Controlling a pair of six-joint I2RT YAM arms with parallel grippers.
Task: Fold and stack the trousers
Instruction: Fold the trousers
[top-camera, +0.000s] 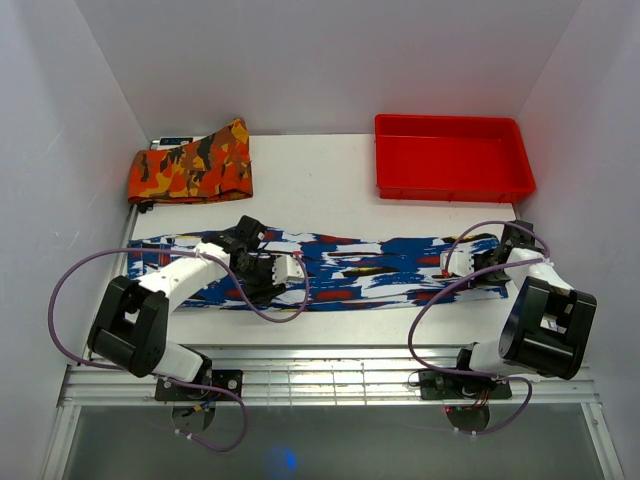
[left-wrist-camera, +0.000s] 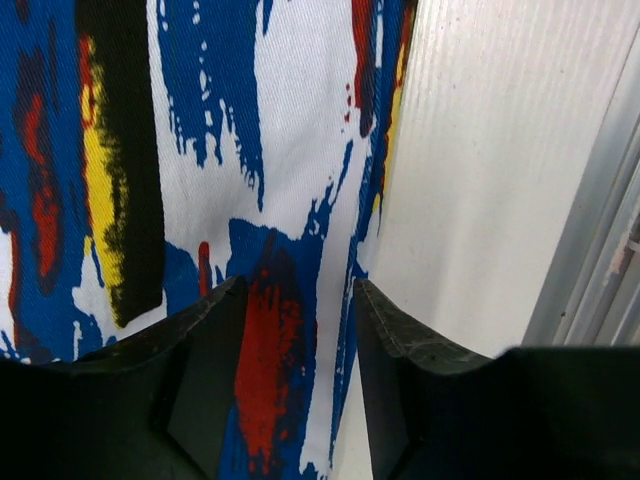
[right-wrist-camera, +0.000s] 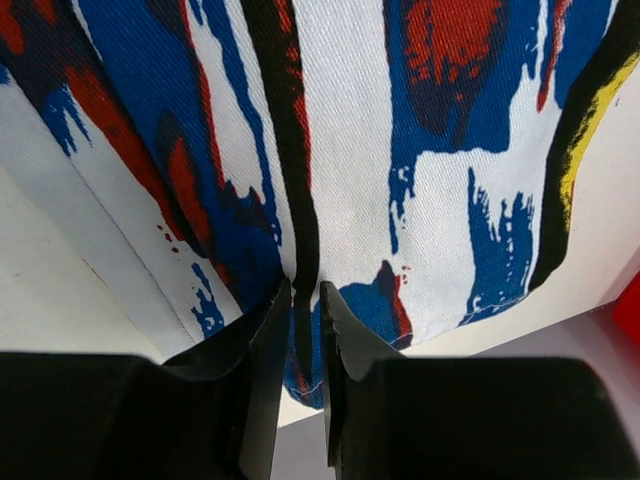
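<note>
Lab test cell: white walls around a table, left arm and right arm bolted on.

No legible text, label, brand, number or sign resolved in any of the three views; the trousers carry only an abstract print.

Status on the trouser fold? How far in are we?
Done: the trousers lie flat in one long narrow strip across the table, apparently leg over leg. In hand: the right gripper pinches the strip's end hem between its fingers; the left gripper is open over the near edge, not yet gripping. Left: the crosswise folds, then stacking, possibly on the folded orange camo garment.
</note>
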